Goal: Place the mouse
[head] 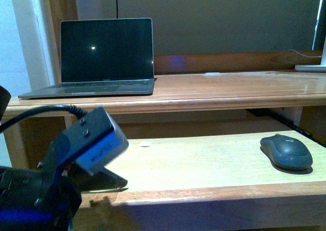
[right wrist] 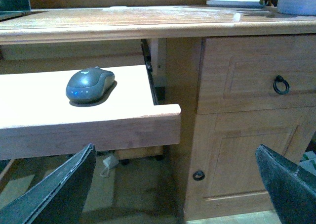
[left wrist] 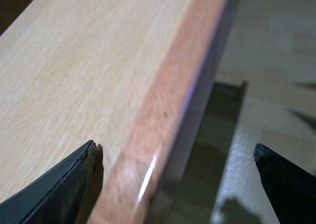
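Left wrist view: left gripper [left wrist: 173, 184] jaws wide, empty, straddling the front edge of the pull-out shelf [left wrist: 74, 75] | right gripper [right wrist: 173, 194] jaws wide, empty, in front of shelf | mouse [right wrist: 90, 84] lies on shelf's right end, apart from both | laptop [head: 107, 55] open on desktop above.

One mouse [head: 286, 152] is counted, with one laptop [head: 107, 52], one desk [head: 229, 85] and one pull-out shelf [head: 204, 162]. Two grippers are seen: the left gripper [left wrist: 174, 150] and the right gripper [right wrist: 175, 150]. One drawer [right wrist: 247, 70] and one cupboard door [right wrist: 247, 159] are shown.
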{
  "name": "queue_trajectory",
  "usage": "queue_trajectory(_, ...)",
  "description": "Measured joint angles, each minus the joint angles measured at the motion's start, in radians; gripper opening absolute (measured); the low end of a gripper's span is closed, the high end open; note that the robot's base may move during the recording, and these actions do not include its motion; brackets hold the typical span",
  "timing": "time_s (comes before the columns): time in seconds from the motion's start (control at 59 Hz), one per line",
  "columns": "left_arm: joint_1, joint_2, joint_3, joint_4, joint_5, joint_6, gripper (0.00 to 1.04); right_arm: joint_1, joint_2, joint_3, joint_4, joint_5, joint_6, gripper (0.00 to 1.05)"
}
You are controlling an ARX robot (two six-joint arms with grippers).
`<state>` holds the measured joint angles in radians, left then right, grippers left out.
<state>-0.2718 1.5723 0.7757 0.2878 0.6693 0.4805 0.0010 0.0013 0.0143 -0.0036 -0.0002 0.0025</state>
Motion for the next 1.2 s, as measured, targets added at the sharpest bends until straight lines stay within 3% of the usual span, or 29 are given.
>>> queue_trajectory(0.136,0.015,-0.049,0.018,0.165,-0.019,-0.351,0.97,0.0,0.0,0.0,0.0,0.0,0.0,0.97)
queue_trajectory(0.305,0.008,-0.15,0.025,0.214,-0.095,-0.627,0.97,0.0,0.0,0.0,0.0,0.0,0.0,0.97)
queue_trajectory(0.424,-0.013,-0.23,-0.015,0.2,-0.233,-0.627,0.97,0.0,0.0,0.0,0.0,0.0,0.0,0.97)
queue_trajectory(0.729,-0.006,-0.502,-0.343,0.18,-0.724,-0.564,0.97,0.0,0.0,0.0,0.0,0.0,0.0,0.97)
queue_trajectory(0.848,-0.016,-0.656,-0.457,0.085,-0.808,-0.575,0.97,0.0,0.0,0.0,0.0,0.0,0.0,0.97)
queue_trajectory(0.933,-0.039,-0.88,-0.535,-0.082,-0.848,-0.585,0.97,0.0,0.0,0.0,0.0,0.0,0.0,0.97)
queue_trajectory(1.018,-0.068,-1.061,-0.624,-0.018,-0.98,-0.541,0.84,0.0,0.0,0.0,0.0,0.0,0.0,0.97)
queue_trajectory(1.103,-0.099,-1.257,-0.674,-0.134,-1.062,-0.515,0.69,0.0,0.0,0.0,0.0,0.0,0.0,0.97)
queue_trajectory(1.204,-0.116,-1.428,-0.738,-0.196,-1.051,-0.502,0.54,0.0,0.0,0.0,0.0,-0.001,0.0,0.97)
